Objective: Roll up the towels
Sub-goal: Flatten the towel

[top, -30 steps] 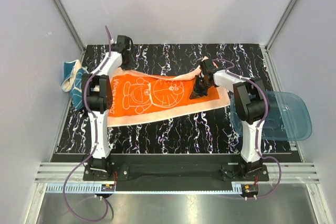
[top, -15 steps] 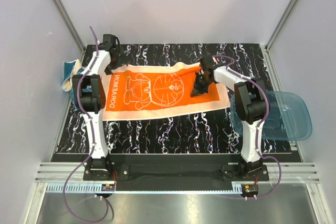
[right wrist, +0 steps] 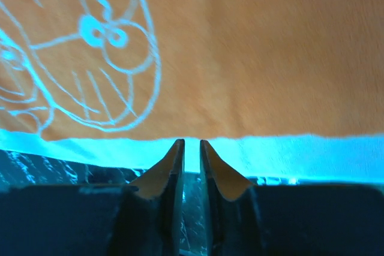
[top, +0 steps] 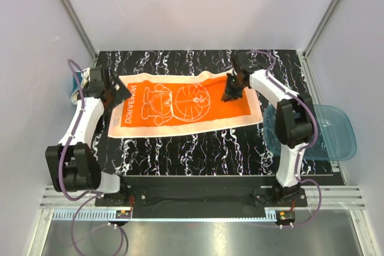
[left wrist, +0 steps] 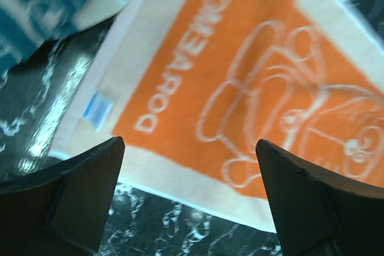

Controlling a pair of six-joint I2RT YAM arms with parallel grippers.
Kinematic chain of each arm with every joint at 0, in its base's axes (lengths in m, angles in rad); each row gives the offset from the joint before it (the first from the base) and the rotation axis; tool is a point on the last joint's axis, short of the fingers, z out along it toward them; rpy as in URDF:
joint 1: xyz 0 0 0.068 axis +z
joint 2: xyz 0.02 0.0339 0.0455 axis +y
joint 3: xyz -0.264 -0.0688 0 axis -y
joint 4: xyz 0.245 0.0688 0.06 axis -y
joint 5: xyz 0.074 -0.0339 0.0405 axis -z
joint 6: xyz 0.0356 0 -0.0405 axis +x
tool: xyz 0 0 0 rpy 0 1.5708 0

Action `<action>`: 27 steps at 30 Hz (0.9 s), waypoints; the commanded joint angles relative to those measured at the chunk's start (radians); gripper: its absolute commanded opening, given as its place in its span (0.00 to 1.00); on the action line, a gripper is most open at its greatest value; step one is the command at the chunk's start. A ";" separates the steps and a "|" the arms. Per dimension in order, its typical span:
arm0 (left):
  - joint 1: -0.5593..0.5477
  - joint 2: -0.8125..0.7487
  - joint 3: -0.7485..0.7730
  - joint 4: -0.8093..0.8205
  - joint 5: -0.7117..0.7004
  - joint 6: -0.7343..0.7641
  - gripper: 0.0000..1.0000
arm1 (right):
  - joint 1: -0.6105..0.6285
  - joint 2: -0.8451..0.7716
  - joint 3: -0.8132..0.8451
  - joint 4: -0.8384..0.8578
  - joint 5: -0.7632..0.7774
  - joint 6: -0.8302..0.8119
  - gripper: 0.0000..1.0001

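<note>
The teal towel (left wrist: 42,4) lies bunched at the side farthest from the tray (top: 339,130), partly behind the left arm and untouched.

Next toward the tray, the left gripper (left wrist: 189,143) hangs over the orange towel's (top: 180,103) far-from-tray end. Its fingers are spread wide and hold nothing.

The orange towel is spread flat, print up, on the table (top: 180,148). It runs lengthwise toward the tray, and its near-tray end stops just beside it.

The right gripper (right wrist: 192,143) hovers over the towel's orange middle, toward the tray end. Its fingers are drawn almost together with only a slit between them, and they hold nothing. The back border rises in a small hump nearby.

The cloth should handle as light and limp. It will sag, crease and drag rather than hold a shape, and it may slide on the glossy table.

The best hold is probably the hem at the two corners of one short end. From there it can be turned over on itself and rolled toward the other end, with both sides kept level so the roll does not cone.
</note>
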 commanded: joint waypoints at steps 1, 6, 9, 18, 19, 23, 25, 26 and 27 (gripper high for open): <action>0.115 -0.044 -0.194 0.045 0.113 -0.032 0.96 | 0.007 -0.179 -0.143 0.013 0.066 0.041 0.24; 0.172 -0.129 -0.314 0.060 0.121 -0.052 0.95 | 0.009 -0.380 -0.338 0.045 0.064 0.049 0.39; 0.213 -0.133 -0.363 0.075 0.125 -0.054 0.95 | 0.009 -0.443 -0.397 0.042 0.055 0.040 0.41; 0.289 -0.071 -0.401 0.114 0.142 -0.089 0.92 | 0.009 -0.496 -0.483 0.067 0.047 -0.004 0.39; 0.290 -0.068 -0.404 0.117 0.141 -0.094 0.91 | 0.009 -0.485 -0.481 0.065 0.049 -0.011 0.38; 0.292 -0.048 -0.398 0.129 0.107 -0.112 0.84 | 0.010 -0.472 -0.484 0.067 0.052 -0.034 0.36; 0.290 -0.041 -0.403 0.135 0.091 -0.127 0.83 | 0.009 -0.468 -0.486 0.067 0.055 -0.043 0.36; 0.290 -0.035 -0.407 0.141 0.087 -0.134 0.83 | 0.009 -0.469 -0.487 0.064 0.060 -0.046 0.36; 0.292 -0.031 -0.417 0.147 0.087 -0.149 0.83 | 0.007 -0.466 -0.489 0.068 0.061 -0.050 0.36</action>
